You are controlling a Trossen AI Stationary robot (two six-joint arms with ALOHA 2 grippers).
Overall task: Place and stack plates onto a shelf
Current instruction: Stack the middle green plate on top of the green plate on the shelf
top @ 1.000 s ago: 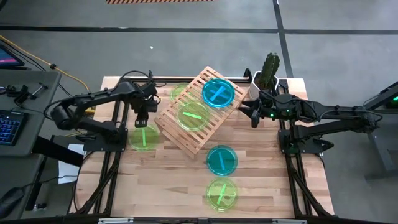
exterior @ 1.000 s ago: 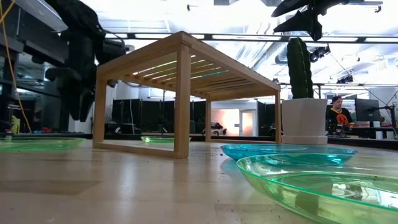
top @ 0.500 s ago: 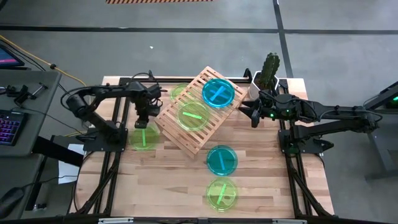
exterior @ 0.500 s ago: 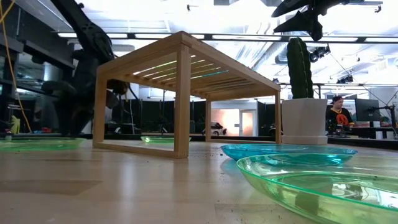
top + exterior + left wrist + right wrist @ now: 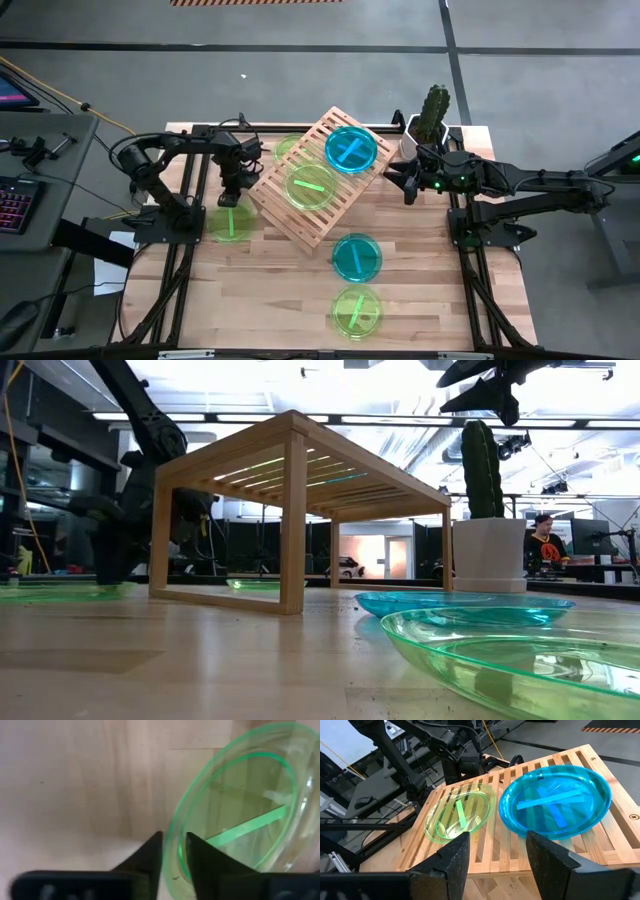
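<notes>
A lime-green plate lies flat on the table left of the wooden shelf. My left gripper is down at its far rim and closing on it; it also shows in the left wrist view. A teal plate and a green plate rest on the shelf's slats. Another green plate lies partly under the shelf's far side. A teal plate and a green plate lie on the table nearer the front. My right gripper is open and empty, held high to the right of the shelf. My left gripper has the green plate's rim between its two fingers, one finger inside the plate and one outside. The fingers come from above, pointing down, at the plate's far edge. The plate lies flat on the table.
A cactus in a white pot stands at the far right, behind my right gripper. The shelf stands on legs, with open space beneath. Bare tabletop lies at the front left. A person shows far behind the table.
My left gripper has gone down toward the green plate at the table's left, while its arm has drawn in toward the shelf. The plates and the shelf have stayed where they were.
</notes>
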